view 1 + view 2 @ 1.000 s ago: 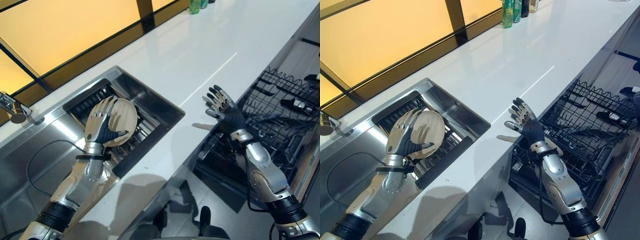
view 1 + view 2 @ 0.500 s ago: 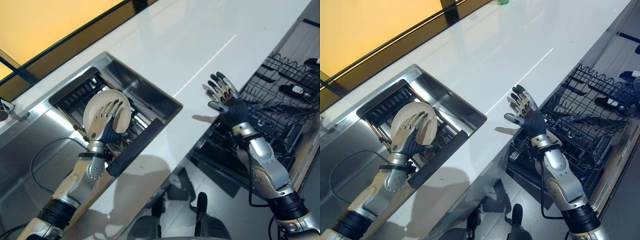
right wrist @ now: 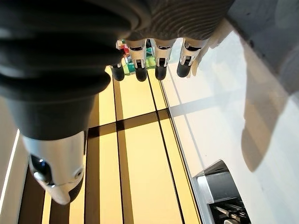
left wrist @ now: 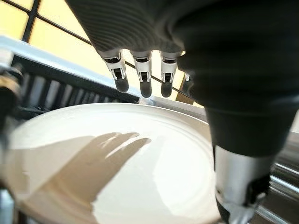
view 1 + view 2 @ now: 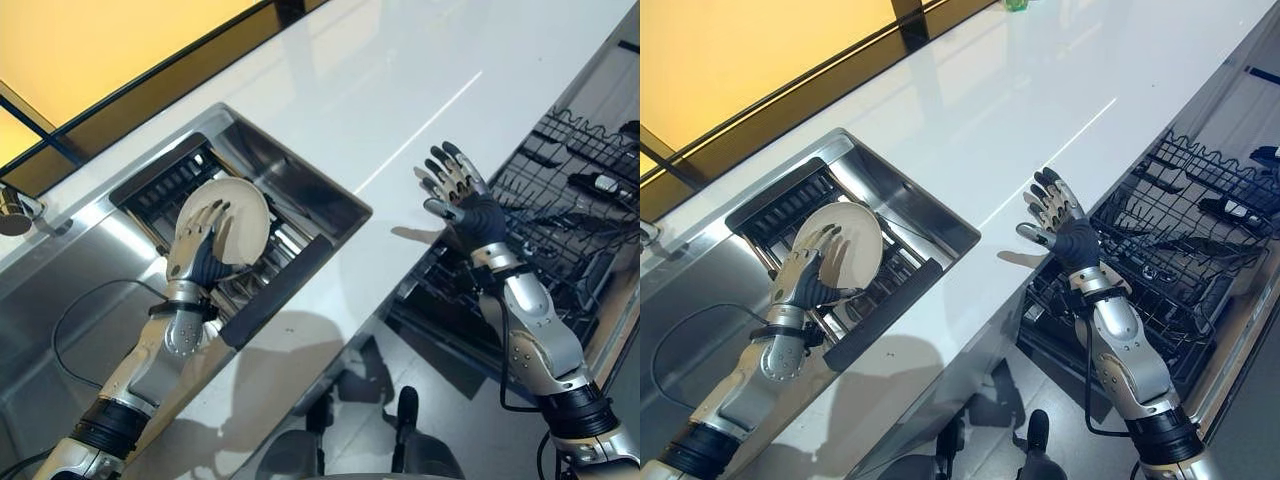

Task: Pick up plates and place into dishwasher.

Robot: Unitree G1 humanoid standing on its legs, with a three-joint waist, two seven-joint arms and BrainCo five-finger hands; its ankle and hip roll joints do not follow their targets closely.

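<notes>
A cream plate (image 5: 245,215) lies nearly flat on the black rack (image 5: 275,290) inside the steel sink. My left hand (image 5: 200,250) is open, its straight fingers (image 4: 142,74) spread over the plate's face; the left wrist view shows them just off the plate (image 4: 117,177), casting a shadow on it. My right hand (image 5: 468,212) is open with fingers spread, raised over the counter's front edge beside the dishwasher's pulled-out wire rack (image 5: 575,195). It holds nothing.
The white counter (image 5: 380,90) runs between sink and dishwasher. A tap (image 5: 15,210) stands at the sink's far left. Dark items lie in the dishwasher rack. A window frame (image 5: 130,80) runs behind the counter.
The view has shifted as the head moved. My left hand stays spread at the plate, which now sits lower in the rack. The right hand remains open in nearly the same place.
</notes>
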